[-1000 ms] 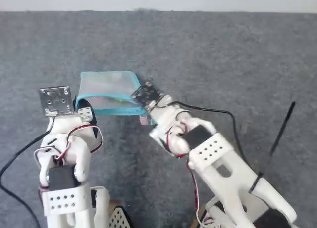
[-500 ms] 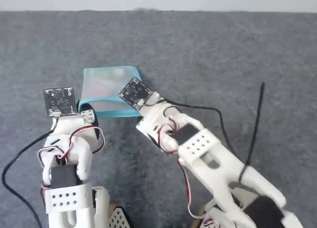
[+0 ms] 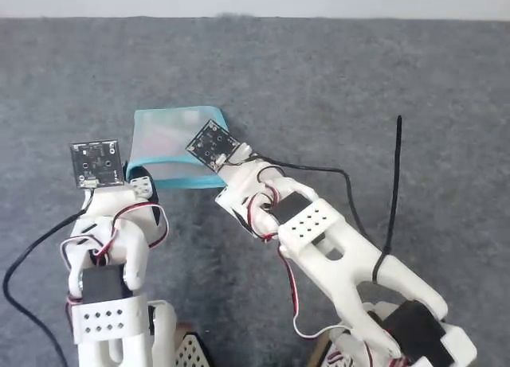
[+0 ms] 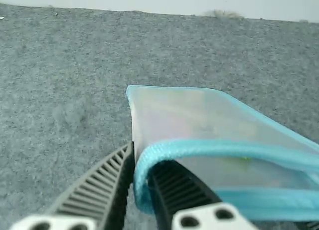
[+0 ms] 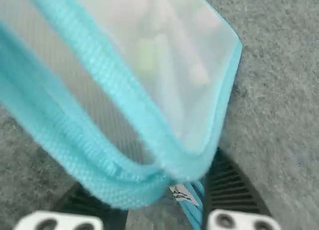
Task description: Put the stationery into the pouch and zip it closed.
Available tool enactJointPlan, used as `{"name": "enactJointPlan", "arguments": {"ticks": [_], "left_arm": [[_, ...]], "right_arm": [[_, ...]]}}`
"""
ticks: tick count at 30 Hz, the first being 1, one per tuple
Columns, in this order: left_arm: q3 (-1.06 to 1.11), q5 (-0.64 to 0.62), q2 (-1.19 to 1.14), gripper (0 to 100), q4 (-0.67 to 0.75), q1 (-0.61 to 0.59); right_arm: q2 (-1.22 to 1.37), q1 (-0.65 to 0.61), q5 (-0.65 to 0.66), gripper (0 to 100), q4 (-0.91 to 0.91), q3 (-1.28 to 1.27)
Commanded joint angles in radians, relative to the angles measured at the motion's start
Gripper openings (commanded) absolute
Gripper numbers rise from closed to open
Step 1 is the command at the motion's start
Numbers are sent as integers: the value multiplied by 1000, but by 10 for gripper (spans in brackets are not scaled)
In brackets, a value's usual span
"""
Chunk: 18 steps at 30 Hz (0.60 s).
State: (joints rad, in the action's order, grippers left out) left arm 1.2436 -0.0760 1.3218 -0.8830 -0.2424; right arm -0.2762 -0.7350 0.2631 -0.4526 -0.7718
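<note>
Zipping judged in hand: translucent turquoise-edged pouch [image 3: 171, 132], stationery [image 5: 159, 55] inside, is pinched at its rim by left gripper [image 4: 142, 165]; right gripper [image 5: 162, 187] hold at pouch's right end cannot be told; slider pull needed next.

The left claw [image 4: 142, 190] and right claw [image 5: 164, 200] are crowding the pouch's [image 3: 171, 136] near corners, so nothing's squeezing in there. The surface [image 3: 358, 72] is lying open toward its far and right edges, with just a black cable [image 3: 394, 184] sticking up beside the right arm.
</note>
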Motion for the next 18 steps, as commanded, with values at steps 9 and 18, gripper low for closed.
{"name": "enactJointPlan", "arguments": {"ticks": [9, 18], "left_arm": [[-13, -15, 2, 12, 38, -2], [-13, -15, 2, 12, 38, -2]], "right_arm": [[-746, -96, 12, 40, -578, 61], [-908, -39, 14, 45, -588, 12]]}}
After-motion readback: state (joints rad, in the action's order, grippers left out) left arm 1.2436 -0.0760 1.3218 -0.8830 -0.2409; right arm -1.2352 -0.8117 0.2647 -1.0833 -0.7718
